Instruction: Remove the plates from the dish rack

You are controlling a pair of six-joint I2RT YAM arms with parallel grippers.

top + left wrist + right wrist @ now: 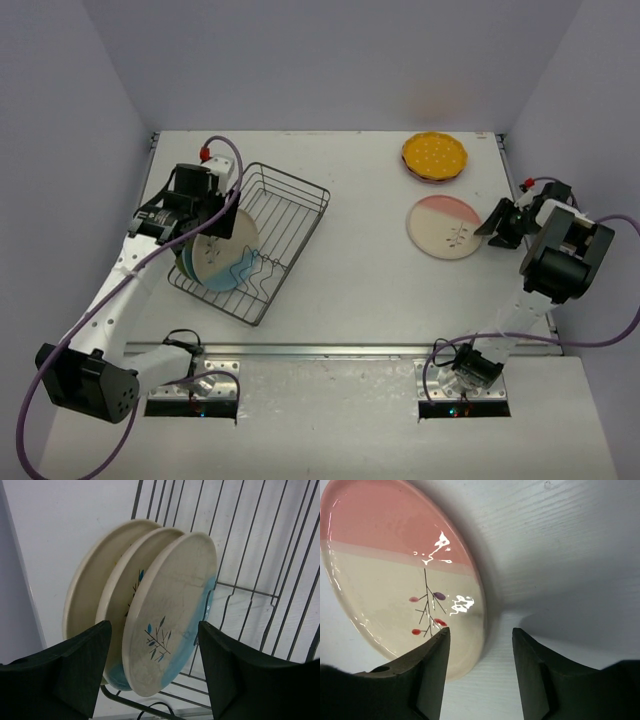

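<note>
The wire dish rack stands at the left, and three plates stand on edge at its near-left end. In the left wrist view the front one is cream-and-blue, with two cream plates behind it. My left gripper is open, its fingers on either side of the front plate's lower rim. A cream-and-pink plate lies flat on the table at the right. My right gripper is open at its right rim and holds nothing.
An orange-yellow dotted plate lies on top of a pink one at the back right. The rack's right half is bare wire. Grey walls close in the table on the left, the right and the back.
</note>
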